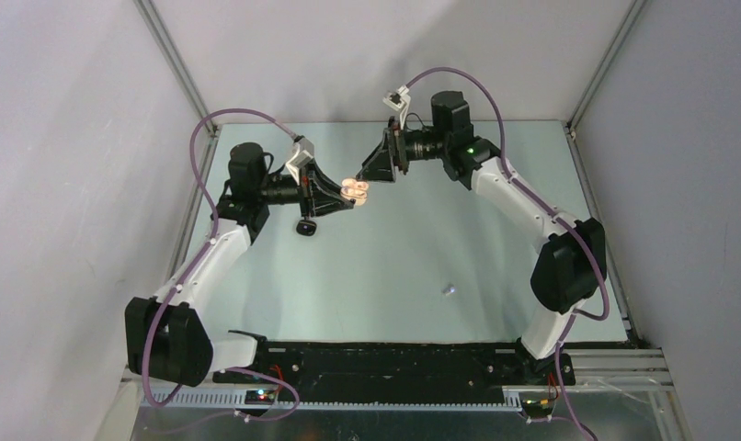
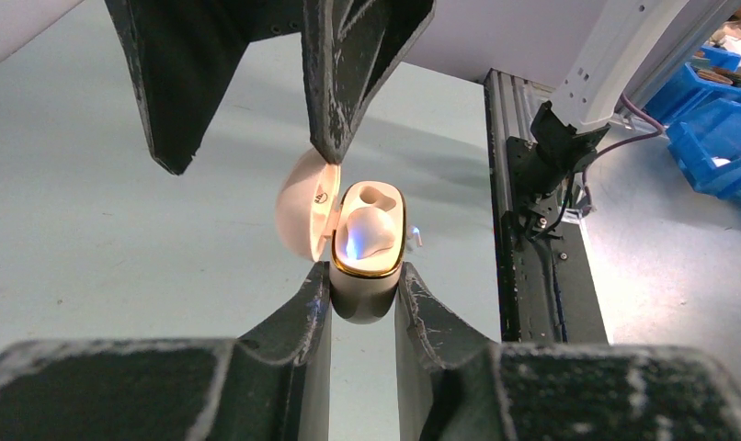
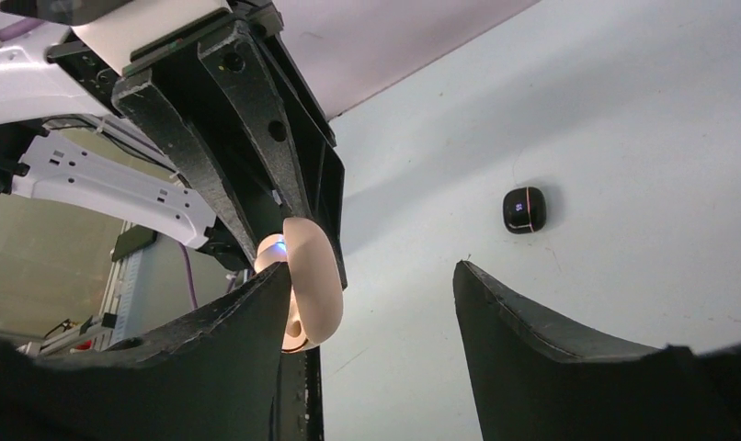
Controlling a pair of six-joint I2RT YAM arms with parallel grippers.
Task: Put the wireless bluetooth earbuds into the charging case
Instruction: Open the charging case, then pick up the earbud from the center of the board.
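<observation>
The beige charging case (image 2: 367, 289) is held up off the table with its lid (image 2: 302, 207) swung open to the left, and my left gripper (image 2: 363, 276) is shut on its body. One pale earbud (image 2: 369, 231) sits in a well and glows blue; the well beside it (image 2: 379, 195) is empty. My right gripper (image 2: 254, 165) is open, and one finger (image 2: 344, 83) has its tip at the lid's upper rim. In the right wrist view the lid (image 3: 313, 276) lies against the left finger (image 3: 210, 349). A second, pale earbud (image 3: 524, 209) lies on the table (image 1: 449, 290).
Both arms meet above the far middle of the table (image 1: 394, 266). A black rail (image 1: 394, 363) with the arm bases runs along the near edge. Grey walls close in the sides and back. Blue bins (image 2: 716, 119) stand beyond the rail.
</observation>
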